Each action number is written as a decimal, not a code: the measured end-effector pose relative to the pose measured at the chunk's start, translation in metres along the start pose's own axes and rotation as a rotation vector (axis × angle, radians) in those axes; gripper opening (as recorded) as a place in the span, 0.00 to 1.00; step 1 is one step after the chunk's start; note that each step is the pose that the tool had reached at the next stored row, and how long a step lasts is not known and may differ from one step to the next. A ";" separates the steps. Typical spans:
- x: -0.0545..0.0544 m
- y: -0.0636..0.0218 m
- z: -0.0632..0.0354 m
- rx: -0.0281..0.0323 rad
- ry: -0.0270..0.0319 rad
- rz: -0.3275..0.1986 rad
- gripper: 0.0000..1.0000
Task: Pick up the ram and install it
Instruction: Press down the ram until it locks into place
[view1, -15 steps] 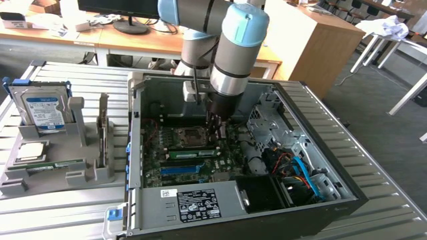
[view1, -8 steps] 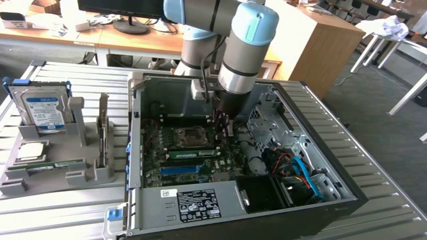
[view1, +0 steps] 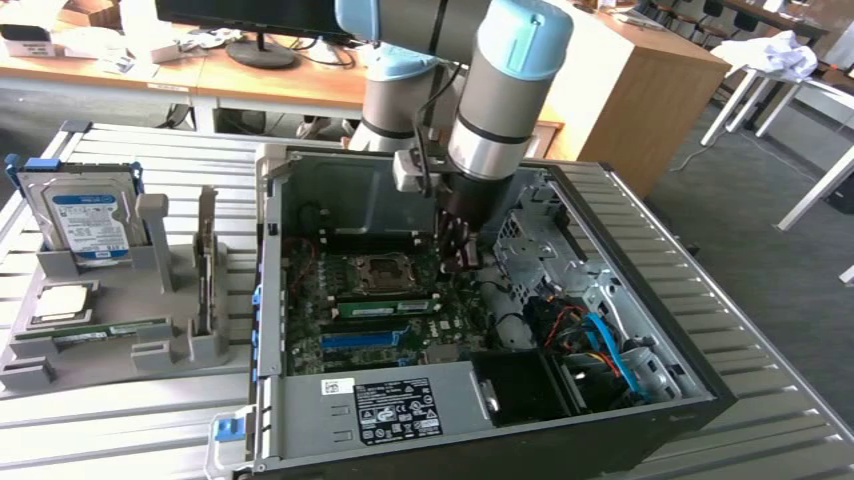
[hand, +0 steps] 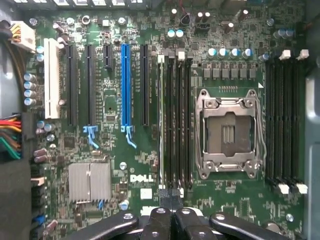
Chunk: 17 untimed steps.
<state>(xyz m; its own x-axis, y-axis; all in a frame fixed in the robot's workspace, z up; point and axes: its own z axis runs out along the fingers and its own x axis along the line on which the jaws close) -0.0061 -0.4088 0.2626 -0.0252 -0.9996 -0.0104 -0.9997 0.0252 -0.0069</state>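
Note:
The ram (view1: 387, 306) is a long green stick standing on edge in a slot of the motherboard (view1: 350, 345), beside the processor socket (view1: 383, 272). In the wrist view the ram (hand: 161, 125) is a thin pale edge in the outermost slot of the dark bank next to the socket (hand: 229, 132). My gripper (view1: 461, 250) hangs inside the open case, just above the board and near the exterior view's right end of the ram. The gripper (hand: 170, 220) is shut, its dark fingers (hand: 159, 225) pressed together with nothing between them, just off the stick's end.
The open computer case (view1: 274, 300) rests on a slatted metal table. On the exterior view's left, a grey holder (view1: 160, 350) carries a blue-labelled hard drive (view1: 87, 222), a square silver chip (view1: 60, 302) and a green strip (view1: 94, 330). Cables (view1: 601, 340) fill the case's right side.

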 end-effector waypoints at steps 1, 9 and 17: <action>0.000 -0.0010 -0.0015 0.0000 -0.0004 0.000 0.10; 0.000 -0.0123 -0.0111 -0.0004 -0.0028 0.000 0.10; -0.001 -0.0245 -0.0198 -0.0012 -0.0040 0.000 0.10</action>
<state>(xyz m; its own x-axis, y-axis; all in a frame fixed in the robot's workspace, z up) 0.0182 -0.4088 0.2826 -0.0252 -0.9996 -0.0144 -0.9997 0.0253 -0.0056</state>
